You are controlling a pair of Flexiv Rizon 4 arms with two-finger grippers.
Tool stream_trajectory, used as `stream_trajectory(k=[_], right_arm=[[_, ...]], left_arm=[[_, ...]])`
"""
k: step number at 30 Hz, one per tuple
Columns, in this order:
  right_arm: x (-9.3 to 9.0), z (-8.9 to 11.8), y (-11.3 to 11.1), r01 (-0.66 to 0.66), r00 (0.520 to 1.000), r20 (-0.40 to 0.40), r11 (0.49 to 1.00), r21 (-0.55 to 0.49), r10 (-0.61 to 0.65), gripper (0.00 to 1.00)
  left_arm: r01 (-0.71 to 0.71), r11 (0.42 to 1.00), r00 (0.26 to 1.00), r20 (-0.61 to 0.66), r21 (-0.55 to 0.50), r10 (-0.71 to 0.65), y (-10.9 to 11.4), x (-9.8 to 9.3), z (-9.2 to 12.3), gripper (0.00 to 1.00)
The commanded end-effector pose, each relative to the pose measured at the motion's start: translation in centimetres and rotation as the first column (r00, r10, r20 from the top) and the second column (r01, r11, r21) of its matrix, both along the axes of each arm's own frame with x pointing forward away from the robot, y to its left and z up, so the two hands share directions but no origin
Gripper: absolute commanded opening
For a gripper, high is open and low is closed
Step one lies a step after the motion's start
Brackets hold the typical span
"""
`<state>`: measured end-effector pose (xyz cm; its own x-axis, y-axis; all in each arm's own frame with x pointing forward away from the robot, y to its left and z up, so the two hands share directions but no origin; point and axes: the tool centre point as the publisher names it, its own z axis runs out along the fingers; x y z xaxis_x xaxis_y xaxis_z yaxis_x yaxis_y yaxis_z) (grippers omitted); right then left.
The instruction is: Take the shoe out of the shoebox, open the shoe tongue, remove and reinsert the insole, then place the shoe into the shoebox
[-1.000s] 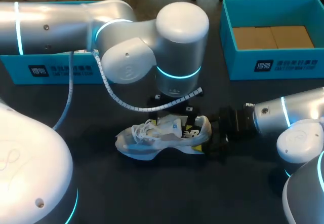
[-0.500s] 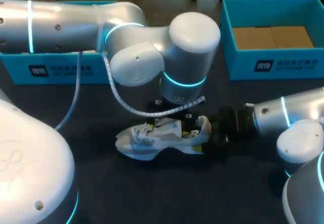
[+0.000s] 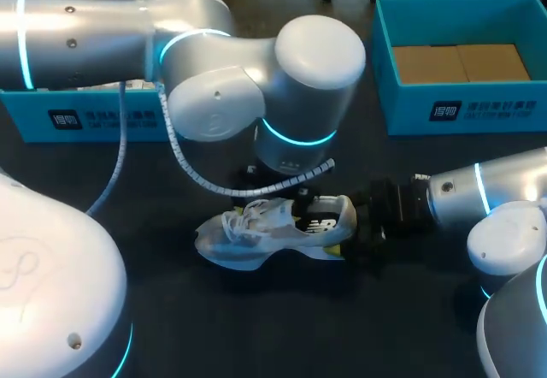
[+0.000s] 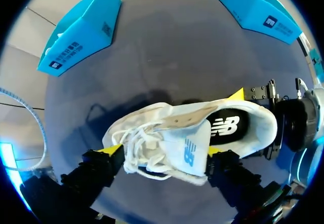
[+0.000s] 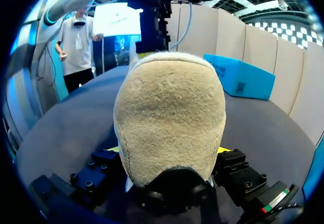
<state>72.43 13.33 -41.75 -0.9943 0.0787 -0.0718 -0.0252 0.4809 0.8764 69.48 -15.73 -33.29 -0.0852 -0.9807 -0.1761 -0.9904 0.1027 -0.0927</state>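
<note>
The right pincer (image 5: 169,150) is clenched on the heel of the one white shoe (image 3: 273,231), a yellow tip on each side. The left pincer (image 4: 163,152) straddles the laced middle from above; it does not grip yet. The shoe sits sole down on the desk (image 3: 256,327), its long axis running side to side, toe to my left and heel to my right. The dark insole (image 4: 228,126) shows inside. Two blue shoeboxes stand at the back, one left (image 3: 94,120) and one right (image 3: 461,109).
</note>
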Motion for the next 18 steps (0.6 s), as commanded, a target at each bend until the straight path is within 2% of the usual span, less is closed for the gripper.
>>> stream_trajectory(k=[1, 10, 18], right_arm=[[0.0, 0.1, 0.1, 0.002, 1.000, 0.000, 1.000, -0.005, -0.002, 0.00], [0.0, 0.1, 0.1, 0.002, 1.000, 0.000, 1.000, -0.005, -0.002, 0.00], [0.0, 0.1, 0.1, 0.002, 1.000, 0.000, 1.000, -0.005, -0.002, 0.00]], left_arm=[[-0.002, 0.998, 1.000, -0.003, -0.056, 0.002, 1.8, -0.1, 0.8, 0.02], [0.023, 0.985, 0.997, -0.063, -0.169, -0.035, 2.3, -0.9, 2.1, 0.00], [0.032, 0.976, 0.993, -0.105, -0.215, -0.056, 3.8, -0.5, 2.5, 0.00]])
